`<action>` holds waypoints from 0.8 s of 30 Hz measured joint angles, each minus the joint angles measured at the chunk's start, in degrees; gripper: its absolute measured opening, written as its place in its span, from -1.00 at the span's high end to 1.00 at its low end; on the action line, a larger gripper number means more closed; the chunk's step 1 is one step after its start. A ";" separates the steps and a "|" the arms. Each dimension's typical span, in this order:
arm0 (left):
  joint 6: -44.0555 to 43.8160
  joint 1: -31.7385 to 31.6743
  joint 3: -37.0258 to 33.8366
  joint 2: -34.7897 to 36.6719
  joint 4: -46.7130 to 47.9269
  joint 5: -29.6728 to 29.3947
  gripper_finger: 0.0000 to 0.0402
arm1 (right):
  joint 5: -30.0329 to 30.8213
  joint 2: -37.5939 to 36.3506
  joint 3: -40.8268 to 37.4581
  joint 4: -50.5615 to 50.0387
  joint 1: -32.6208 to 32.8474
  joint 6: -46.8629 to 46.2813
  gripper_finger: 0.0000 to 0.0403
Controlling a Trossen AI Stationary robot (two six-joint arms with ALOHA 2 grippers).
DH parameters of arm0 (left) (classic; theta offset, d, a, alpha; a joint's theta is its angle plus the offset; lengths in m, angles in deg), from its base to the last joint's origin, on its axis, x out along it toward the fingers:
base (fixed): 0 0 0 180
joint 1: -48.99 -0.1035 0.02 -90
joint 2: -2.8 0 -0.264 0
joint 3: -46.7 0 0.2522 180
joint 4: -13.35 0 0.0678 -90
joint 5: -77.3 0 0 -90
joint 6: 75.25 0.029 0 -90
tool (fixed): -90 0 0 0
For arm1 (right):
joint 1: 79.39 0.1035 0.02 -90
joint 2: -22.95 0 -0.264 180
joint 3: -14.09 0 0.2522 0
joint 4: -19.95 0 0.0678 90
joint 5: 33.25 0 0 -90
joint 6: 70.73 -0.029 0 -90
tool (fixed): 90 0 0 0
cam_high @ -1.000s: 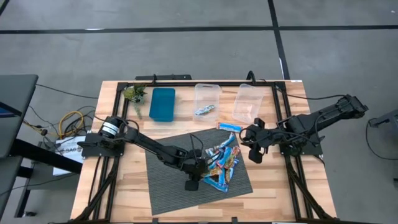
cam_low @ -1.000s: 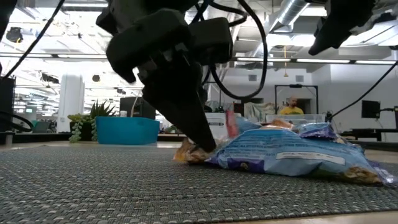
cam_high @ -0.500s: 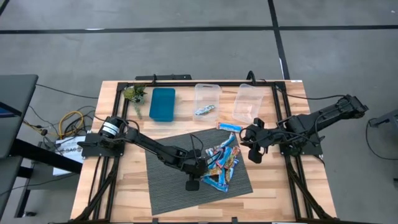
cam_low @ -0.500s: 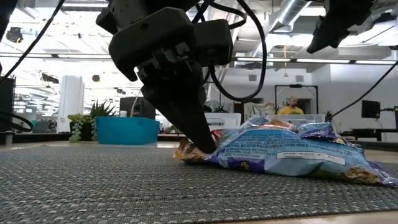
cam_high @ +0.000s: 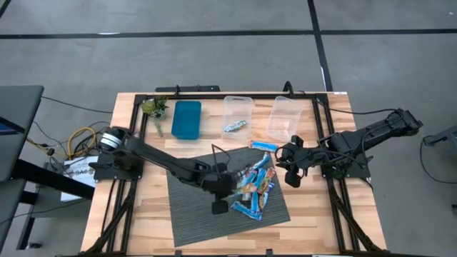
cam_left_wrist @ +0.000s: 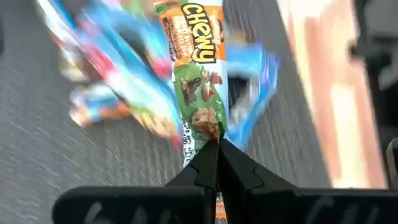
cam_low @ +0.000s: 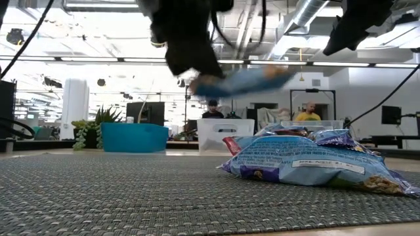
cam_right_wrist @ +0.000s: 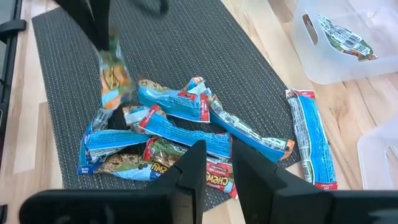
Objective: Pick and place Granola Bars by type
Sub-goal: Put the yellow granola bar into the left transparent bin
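My left gripper (cam_left_wrist: 214, 146) is shut on an orange and green granola bar (cam_left_wrist: 194, 68) and holds it in the air above the grey mat (cam_high: 193, 207). The same bar shows blurred in the low view (cam_low: 243, 82) and in the right wrist view (cam_right_wrist: 112, 74). A pile of several blue-white and orange bars (cam_high: 255, 187) lies on the mat to the right of that gripper. One blue bar (cam_high: 264, 145) lies flat on the wood beyond the mat. My right gripper (cam_right_wrist: 217, 165) hangs open above the mat's right edge, with nothing between its fingers. My left gripper pinches one end of the bar's wrapper (cam_left_wrist: 208, 127) between its two fingertips. The fingers slant down from the table's left and lie along the bar. The bar sticks out past the fingertips, lifted clear of the mat and the pile.
Two clear tubs stand at the back; the left tub (cam_high: 238, 114) holds one wrapped bar and the right tub (cam_high: 285, 118) shows none. A blue tray (cam_high: 186, 119) and a small plant (cam_high: 155, 107) stand at the back left. Bare wood lies left of the mat.
My left gripper stood with its fingertips down at the pile's left edge and has since risen, taking the orange and green bar with it. The bar lay on the mat and now hangs clear above it. The rest of the pile stays put.
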 joint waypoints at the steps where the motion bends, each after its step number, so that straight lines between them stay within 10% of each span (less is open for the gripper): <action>1: -0.95 -0.70 0.23 1.22 0.19 -1.32 1.00 | 0.01 0.00 0.00 -0.01 0.00 0.00 0.66; 14: -9.90 -23.55 0.37 6.05 0.87 -12.58 1.00 | 3.25 0.00 0.00 -0.05 -3.79 -2.11 0.66; 24: -7.37 -35.61 0.34 5.98 -2.88 1.10 1.00 | 3.12 0.00 0.00 0.35 -6.21 -2.05 0.66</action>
